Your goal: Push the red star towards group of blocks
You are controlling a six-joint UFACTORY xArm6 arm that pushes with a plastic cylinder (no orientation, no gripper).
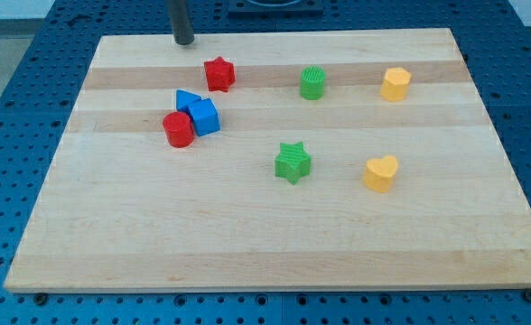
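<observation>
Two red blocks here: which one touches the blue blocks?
The red cylinder, pressed against the blue cube. The red star stands apart, nearer my tip.

My tip [185, 41] stands at the desk's [247, 244] top edge, apart from the red star [218, 74]. An open gap separates the star from the blue blocks [198, 112] and red cylinder [178, 129]. Green cylinder [312, 83] stands well right of the star.

Lab: blue perforated bench [31, 108]
</observation>
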